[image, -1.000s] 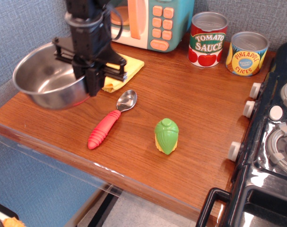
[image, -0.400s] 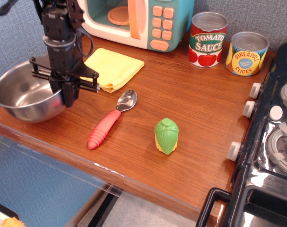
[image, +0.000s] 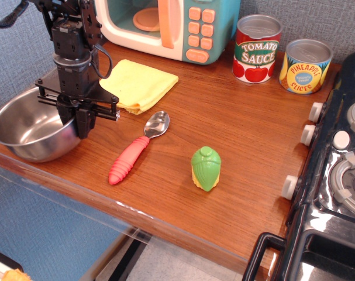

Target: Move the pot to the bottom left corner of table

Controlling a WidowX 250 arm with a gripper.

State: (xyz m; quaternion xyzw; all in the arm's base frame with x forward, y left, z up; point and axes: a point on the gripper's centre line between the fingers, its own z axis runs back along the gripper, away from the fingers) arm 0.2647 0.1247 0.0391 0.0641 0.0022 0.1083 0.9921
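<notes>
Stainless steel is what you are looking at on the far left: the pot sits at the near left corner of the table, its round body reaching right up to the rounded front edge and its left side hanging close to the table's left edge. Your gripper stands over the pot's right rim, black arm rising straight up behind it. One finger goes down inside the bowl and the other comes down outside the wall, so the fingers are clamped on the rim of the pot with the steel between them. You cannot tell whether the pot's base rests fully on the wood or is held just clear of it.

Just right of the gripper and a little farther back lies a folded yellow cloth, flat on the wood. Nearer to you and right of the pot is a spoon with a red ribbed handle and a shiny bowl, lying at a slant, its bowl pointing toward the cloth. Right of the spoon stands a small green and yellow toy vegetable.

Along the far side you have a toy microwave, then a tomato sauce can and a pineapple slices can side by side. A black stove borders the table on the right.
</notes>
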